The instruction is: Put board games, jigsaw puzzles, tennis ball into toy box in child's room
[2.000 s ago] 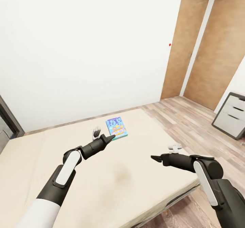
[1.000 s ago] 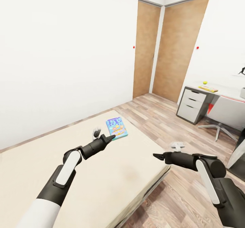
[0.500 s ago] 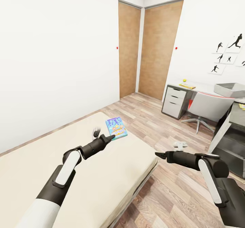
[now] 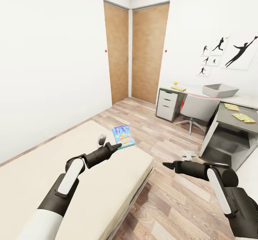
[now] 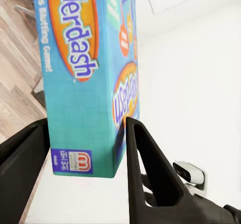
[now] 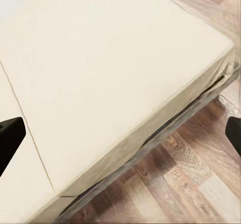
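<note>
My left gripper [image 4: 116, 146] is shut on a blue board game [image 4: 123, 135], held above the beige bed [image 4: 53, 168]. In the left wrist view the blue board game [image 5: 88, 68] sits between both fingers [image 5: 143, 158]. My right gripper [image 4: 166, 164] hangs open and holds nothing, past the bed's foot over the wood floor; in its wrist view the right gripper [image 6: 122, 128] looks down on the bed's corner [image 6: 100, 73]. Far right on the table [image 4: 200, 89] stand the grey toy box [image 4: 220, 89], a tennis ball [image 4: 175, 83] and a flat yellow box [image 4: 178, 88]. Two jigsaw puzzles [image 4: 232, 107] [image 4: 243, 117] lie on the darker section.
A grey swivel chair [image 4: 196, 109] stands at the desk beside white drawers [image 4: 167, 104]. Two wooden doors [image 4: 118, 51] meet in the far corner. Black sports silhouettes [image 4: 240, 51] hang on the right wall. Wood-plank floor [image 4: 168, 204] stretches between bed and desk.
The camera has swung right: the bed slid left in view, and the desk, chair and toy box came into sight. Both grippers keep their poses; the blue game stays gripped.
</note>
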Motion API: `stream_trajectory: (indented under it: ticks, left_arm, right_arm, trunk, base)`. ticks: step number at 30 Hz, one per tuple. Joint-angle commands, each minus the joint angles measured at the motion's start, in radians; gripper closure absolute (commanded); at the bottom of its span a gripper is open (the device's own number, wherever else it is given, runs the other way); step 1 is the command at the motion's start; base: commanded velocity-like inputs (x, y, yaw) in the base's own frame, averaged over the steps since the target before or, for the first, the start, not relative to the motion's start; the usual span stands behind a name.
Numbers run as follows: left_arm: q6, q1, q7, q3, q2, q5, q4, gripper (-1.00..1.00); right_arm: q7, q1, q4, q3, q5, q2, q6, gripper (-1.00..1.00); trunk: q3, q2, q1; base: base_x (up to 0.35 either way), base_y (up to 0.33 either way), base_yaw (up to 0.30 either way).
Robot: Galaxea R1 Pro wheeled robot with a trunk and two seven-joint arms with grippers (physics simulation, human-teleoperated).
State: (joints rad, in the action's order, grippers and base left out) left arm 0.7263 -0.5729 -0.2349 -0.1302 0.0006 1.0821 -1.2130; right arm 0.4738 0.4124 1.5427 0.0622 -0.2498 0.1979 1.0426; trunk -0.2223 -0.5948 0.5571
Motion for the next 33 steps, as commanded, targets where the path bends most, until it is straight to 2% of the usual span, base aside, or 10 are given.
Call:
stream_trajectory:
  ticks: [1, 13, 16, 18, 21, 28, 33]
  left_arm:
    - [0.005, -0.001, -0.002, 0.001, 0.000, 0.005, 0.000, 1.00]
    - [0.010, -0.001, -0.003, 0.003, 0.003, 0.004, 0.000, 1.00]
    - [0.010, -0.001, -0.003, 0.003, 0.003, 0.004, 0.000, 1.00]
    - [0.010, -0.001, -0.003, 0.003, 0.003, 0.004, 0.000, 1.00]
    - [0.010, -0.001, -0.003, 0.004, 0.003, 0.005, 0.000, 1.00]
    - [0.010, -0.001, -0.002, 0.004, 0.003, 0.005, 0.000, 1.00]
    - [0.010, -0.001, -0.002, 0.005, 0.003, 0.005, 0.000, 1.00]
  right_arm:
    - [0.006, 0.001, -0.007, 0.000, 0.004, -0.001, 0.005, -1.00]
    - [0.006, 0.001, -0.043, -0.011, 0.006, -0.014, 0.005, -1.00]
    - [0.005, 0.000, -0.051, -0.035, 0.008, -0.025, 0.005, -1.00]
    - [0.005, 0.000, -0.057, -0.077, 0.008, -0.033, 0.005, -1.00]
    - [0.004, -0.001, -0.063, -0.106, 0.008, -0.037, 0.005, -1.00]
    - [0.004, -0.001, -0.068, -0.127, 0.008, -0.040, 0.005, -1.00]
    - [0.003, -0.001, -0.069, -0.131, 0.007, -0.041, 0.005, -1.00]
  trunk:
    - [0.002, 0.006, -0.004]
    - [0.039, 0.090, -0.050]
    - [0.049, 0.111, -0.061]
    - [0.055, 0.125, -0.069]
    - [0.064, 0.146, -0.080]
    - [0.086, 0.195, -0.107]
    - [0.086, 0.195, -0.107]
  base:
    - [0.000, 0.000, -0.281]
    - [0.000, 0.000, -0.281]
    - [0.000, 0.000, -0.281]
    - [0.000, 0.000, -0.281]
    - [0.000, 0.000, -0.281]
    - [0.000, 0.000, -0.281]
    - [0.000, 0.000, -0.281]
